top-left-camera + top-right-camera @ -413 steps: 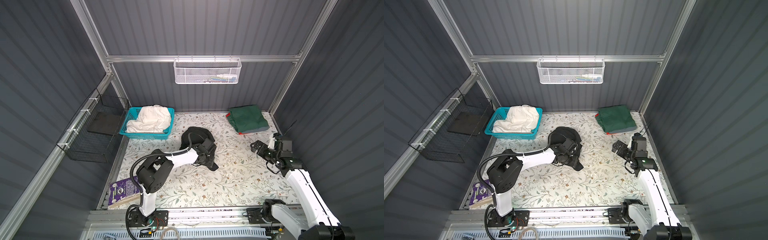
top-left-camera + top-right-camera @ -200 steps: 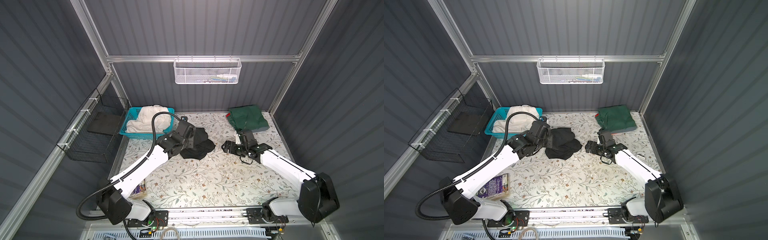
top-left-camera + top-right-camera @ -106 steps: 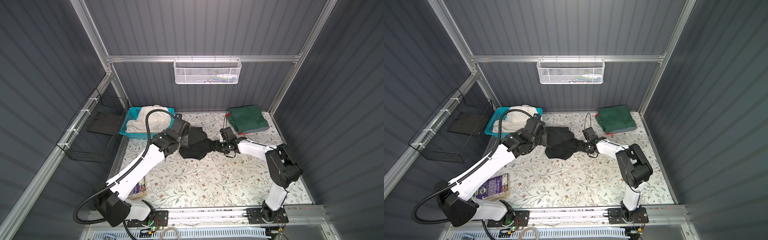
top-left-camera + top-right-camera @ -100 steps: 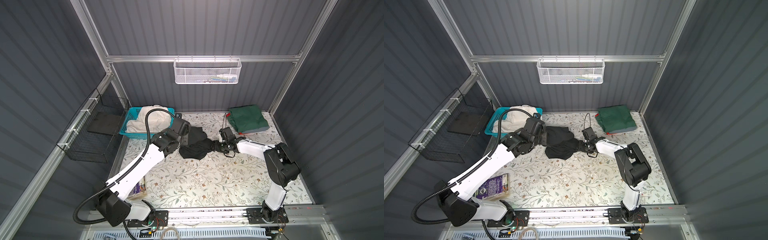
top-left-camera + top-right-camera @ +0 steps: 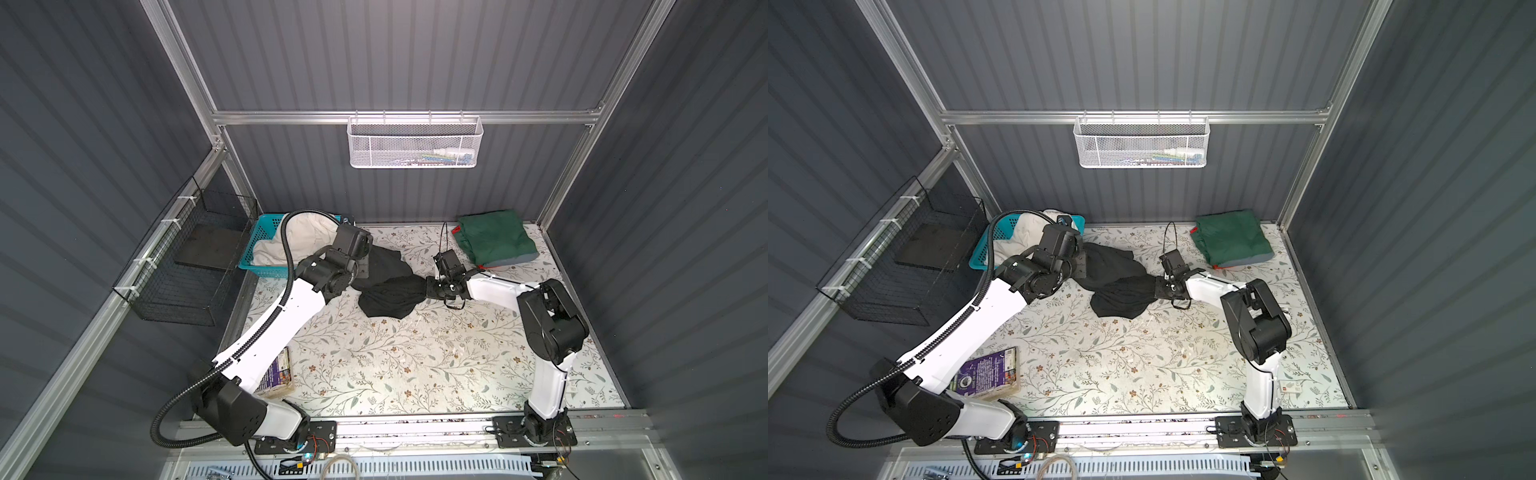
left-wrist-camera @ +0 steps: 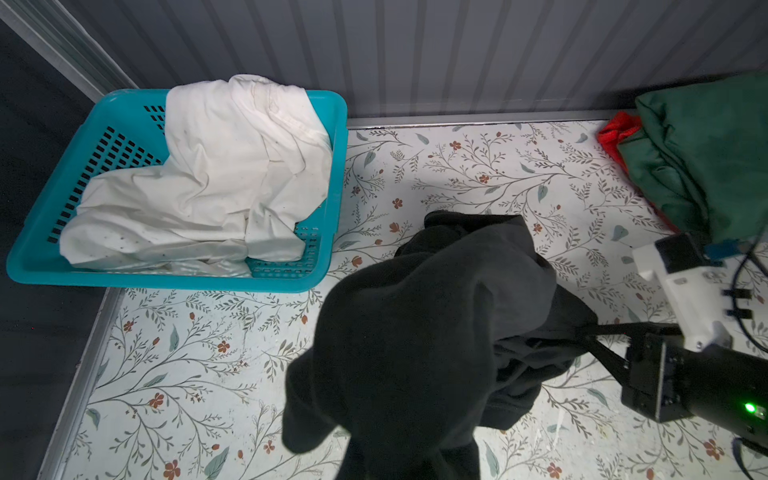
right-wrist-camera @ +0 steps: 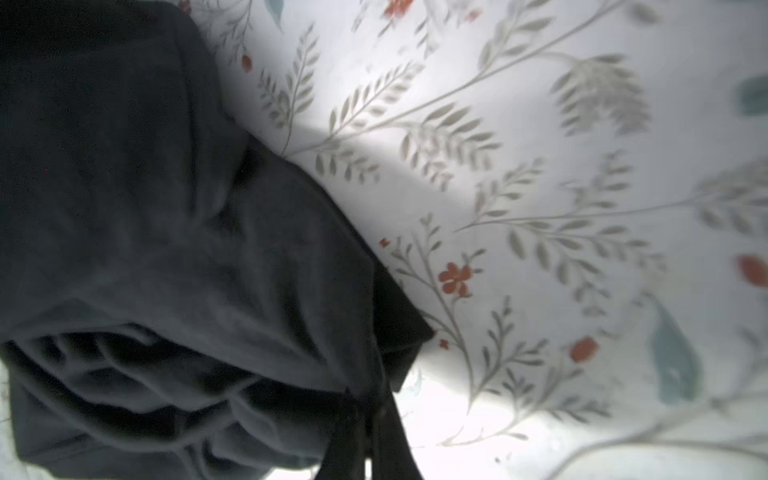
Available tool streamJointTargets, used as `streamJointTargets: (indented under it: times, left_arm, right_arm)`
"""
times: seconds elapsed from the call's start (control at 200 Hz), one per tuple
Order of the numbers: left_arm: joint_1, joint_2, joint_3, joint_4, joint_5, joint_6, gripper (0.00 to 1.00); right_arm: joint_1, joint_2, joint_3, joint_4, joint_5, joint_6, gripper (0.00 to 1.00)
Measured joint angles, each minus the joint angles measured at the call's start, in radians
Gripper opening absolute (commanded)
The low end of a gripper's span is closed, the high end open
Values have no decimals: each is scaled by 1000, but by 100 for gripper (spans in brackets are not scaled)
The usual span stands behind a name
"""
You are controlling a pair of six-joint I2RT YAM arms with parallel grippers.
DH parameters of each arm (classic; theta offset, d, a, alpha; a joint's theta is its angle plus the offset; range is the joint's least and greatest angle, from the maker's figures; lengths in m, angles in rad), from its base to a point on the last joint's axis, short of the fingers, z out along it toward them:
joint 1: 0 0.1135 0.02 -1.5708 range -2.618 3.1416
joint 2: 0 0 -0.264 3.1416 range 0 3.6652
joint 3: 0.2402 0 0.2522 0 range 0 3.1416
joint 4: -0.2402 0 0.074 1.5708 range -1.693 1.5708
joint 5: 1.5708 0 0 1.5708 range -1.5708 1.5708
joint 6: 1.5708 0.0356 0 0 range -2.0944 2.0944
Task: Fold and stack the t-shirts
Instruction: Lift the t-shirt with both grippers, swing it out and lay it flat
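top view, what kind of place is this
Likely a robot lab cell staged for laundry: aluminium frame, left arm and right arm bolted to a front rail, floral tabletop with a black t-shirt and turquoise basket.

In both top views the counter [image 5: 395, 365] lies bare across the lower middle. Basket [image 5: 266, 271] blocks upper left, green stack [image 5: 492, 243] upper right; black shirt [image 5: 390, 299], left arm [image 5: 282, 316] and right arm [image 5: 494, 289] span between. Book [image 5: 278, 374] lower left.

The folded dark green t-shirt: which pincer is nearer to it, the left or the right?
Right. The right pincer grips the black t-shirt close to the dark green t-shirt, at its front corner. The left pincer holds the shirt's other end beside the turquoise basket, farther off.
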Motion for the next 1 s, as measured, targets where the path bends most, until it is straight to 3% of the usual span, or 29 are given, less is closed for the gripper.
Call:
streamJointTargets:
  times: [0.41,0.715,0.87,1.0]
  left_arm:
    - [195,140,151,45,135,18,0]
    - [229,189,290,43,186,17,0]
    - [228,174,280,42,208,11,0]
    - [228,87,159,63,236,-19,0]
  right_arm:
    - [-76,-157,230,-188,195,-159,0]
    - [-99,-285,375,-282,430,-397,0]
    - [-96,-379,376,-303,507,-461,0]
    - [-74,-503,284,-303,524,-463,0]
